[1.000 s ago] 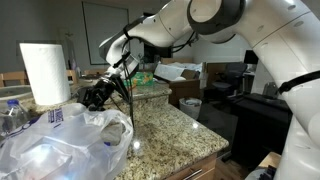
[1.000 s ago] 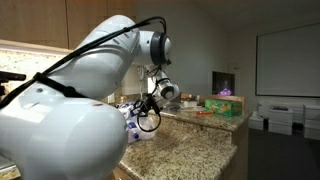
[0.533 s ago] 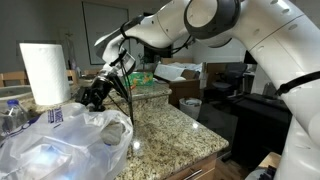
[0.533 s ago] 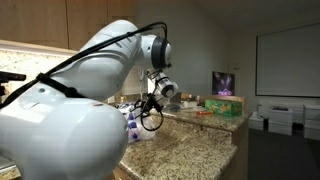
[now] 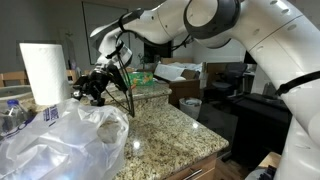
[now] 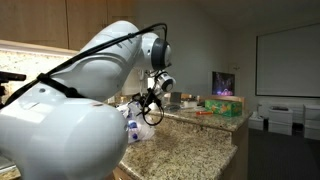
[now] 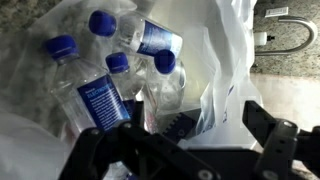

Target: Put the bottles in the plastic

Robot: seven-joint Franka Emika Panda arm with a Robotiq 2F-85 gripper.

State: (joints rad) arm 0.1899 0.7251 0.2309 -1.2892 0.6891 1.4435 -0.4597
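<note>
Up come the jaws, lifted clear of the bag and now spread wide, holding nothing. Bottles lie right beneath them inside that bag on the bench, long axes slanting, blue caps toward the wrist view's upper left.

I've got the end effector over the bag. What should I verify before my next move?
1. End effector empty, jaws wide apart: ok.
2. Bottles inside the plastic bag: ok, several blue-capped ones lie in it in the wrist view.
3. Film clear of the fingers: cannot tell, it sits close beneath them.
4. All bottles bagged: not ok, at least one more bottle seems to stand on the counter beside the bag in an exterior view.
5. Paper towel roll upright, apart from the arm: ok.
</note>
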